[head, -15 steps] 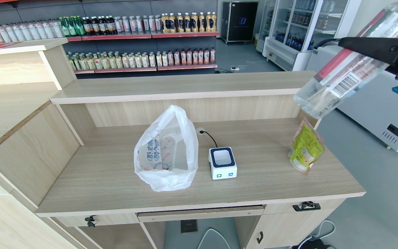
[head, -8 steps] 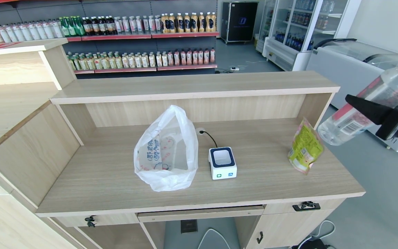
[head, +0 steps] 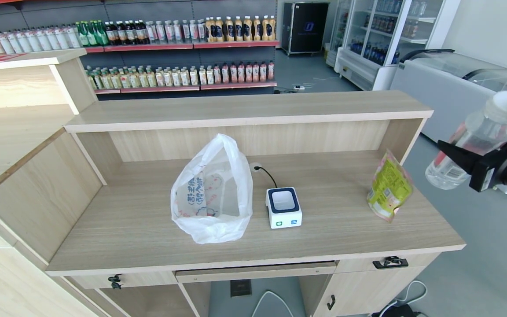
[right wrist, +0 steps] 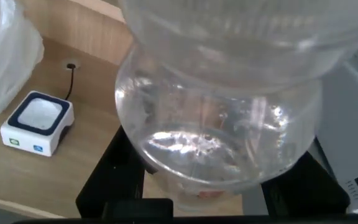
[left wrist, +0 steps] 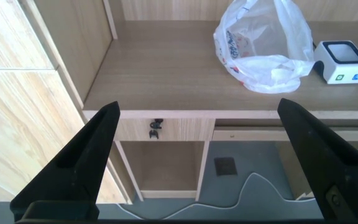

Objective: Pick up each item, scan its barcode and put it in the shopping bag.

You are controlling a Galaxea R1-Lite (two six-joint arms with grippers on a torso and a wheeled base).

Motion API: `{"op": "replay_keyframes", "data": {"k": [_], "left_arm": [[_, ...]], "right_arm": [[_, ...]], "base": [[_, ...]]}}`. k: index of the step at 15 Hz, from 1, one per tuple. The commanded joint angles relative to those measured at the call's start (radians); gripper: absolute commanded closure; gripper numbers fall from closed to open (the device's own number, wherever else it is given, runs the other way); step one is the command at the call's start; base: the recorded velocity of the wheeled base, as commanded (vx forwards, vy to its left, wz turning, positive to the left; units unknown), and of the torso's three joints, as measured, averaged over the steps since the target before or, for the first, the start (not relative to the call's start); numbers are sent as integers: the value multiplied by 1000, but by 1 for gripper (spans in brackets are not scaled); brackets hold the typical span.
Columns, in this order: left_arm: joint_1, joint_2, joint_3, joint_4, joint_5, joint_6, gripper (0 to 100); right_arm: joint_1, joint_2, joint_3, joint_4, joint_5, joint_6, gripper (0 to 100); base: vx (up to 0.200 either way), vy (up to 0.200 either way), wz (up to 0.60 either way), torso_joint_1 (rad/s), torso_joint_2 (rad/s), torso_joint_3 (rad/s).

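Right claw (head: 456,155) clamping the water bottle (head: 484,127): I am judging its label (head: 467,134) needs turning downward before reaching the scanner (head: 283,206), well left of and below the claw

— What is the left tool (left wrist: 197,104) like?
— Two matte black fingers (left wrist: 79,168). They are flat-faced wedges, broad at the root and narrowing to blunt tips. One carries a small round screw recess (left wrist: 334,198) near its base.
— And the right tool (head: 480,127)?
— Same black finish. A long finger (head: 456,154) tapers to a point, set on a squarish black block (head: 484,176). Its own wrist camera shows plain dark slabs (right wrist: 114,180).
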Motion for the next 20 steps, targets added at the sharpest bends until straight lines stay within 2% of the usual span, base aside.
{"op": "replay_keyframes", "data": {"k": [1, 2, 10, 16, 20], "left_arm": [[1, 0, 0, 0, 0, 0, 0], [1, 0, 0, 0, 0, 0, 0], [1, 0, 0, 0, 0, 0, 0], [1, 0, 0, 0, 0, 0, 0], [1, 0, 0, 0, -1, 0, 0]], "right_arm": [[-11, 16, -5, -4, -1, -58, 100], [-39, 18, -9, -7, 5, -137, 100], [-43, 98, -69, -27, 3, -157, 100], [-42, 282, -131, -146, 5, -233, 100], [-8, 417, -178, -240, 9, -226, 100]], "base": [[0, 0, 0, 0, 0, 0], [0, 0, 600, 2, 7, 2], [0, 0, 600, 1, 1, 2], [0, 0, 0, 0, 0, 0], [0, 0, 0, 0, 0, 0]]}}
